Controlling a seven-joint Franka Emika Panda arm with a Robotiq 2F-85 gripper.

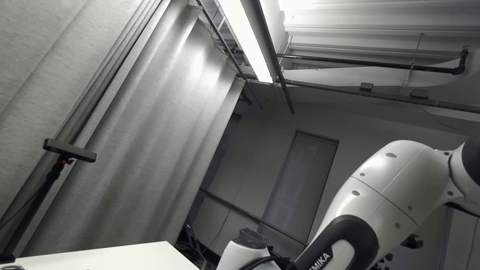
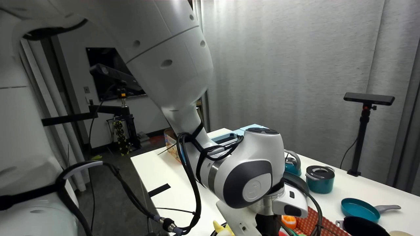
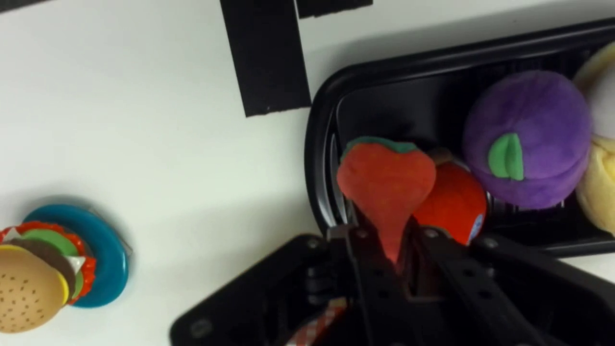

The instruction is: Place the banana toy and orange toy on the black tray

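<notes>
One orange toy (image 2: 289, 222) sat in a red checked basket (image 2: 305, 223). It was probably soft and light, so a gentle squeeze round its fat middle seemed best. The gripper (image 3: 388, 235) pinched a red strawberry toy (image 3: 387, 175) by its thin end over the black tray (image 3: 394, 105), where a yellow toy (image 3: 601, 185), maybe the banana, lay.

The white table (image 3: 168, 144) carries a black tray (image 3: 399, 108), black tape (image 3: 266, 57), lidded pot (image 2: 320, 184) and teal pan (image 2: 359, 209).
</notes>
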